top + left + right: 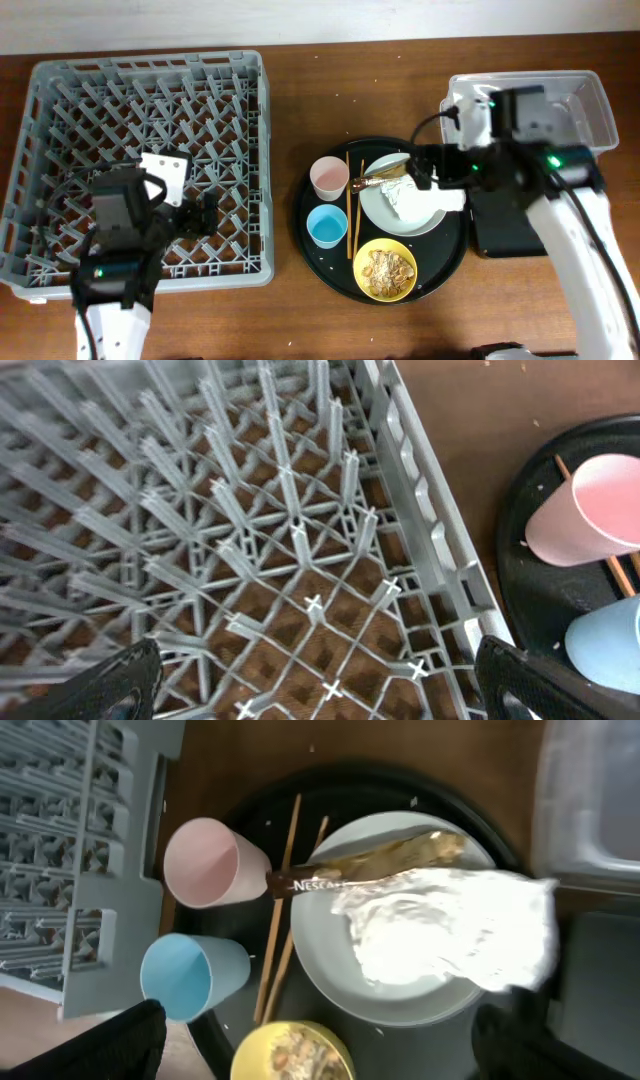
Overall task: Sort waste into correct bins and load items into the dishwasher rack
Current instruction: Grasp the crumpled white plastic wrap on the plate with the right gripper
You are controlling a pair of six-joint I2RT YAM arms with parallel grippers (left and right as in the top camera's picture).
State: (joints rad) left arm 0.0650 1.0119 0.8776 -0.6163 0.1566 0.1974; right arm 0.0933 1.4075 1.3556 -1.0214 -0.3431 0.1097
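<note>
Chopsticks point(349, 215) lie on the round black tray point(330, 265) between the pink cup point(329, 177), the light-blue cup point(326, 226) and the plate point(378, 208), which bears the foil point(415, 200) and the wrapper point(380, 180). Food scraps point(388, 268) fill the yellow bowl point(362, 262). The right gripper point(432, 168) hovers over the plate's far edge, fingers spread and empty. The left gripper point(203, 217) hangs above the dishwasher rack point(60, 90), likewise spread, holding nothing.

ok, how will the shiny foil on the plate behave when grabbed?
Likely flimsy and very light: the crumpled shiny foil lies in thin creases on the plate, so it should squash when pinched, not resist. It lies against the wrapper, so lifting may drag that along.
</note>
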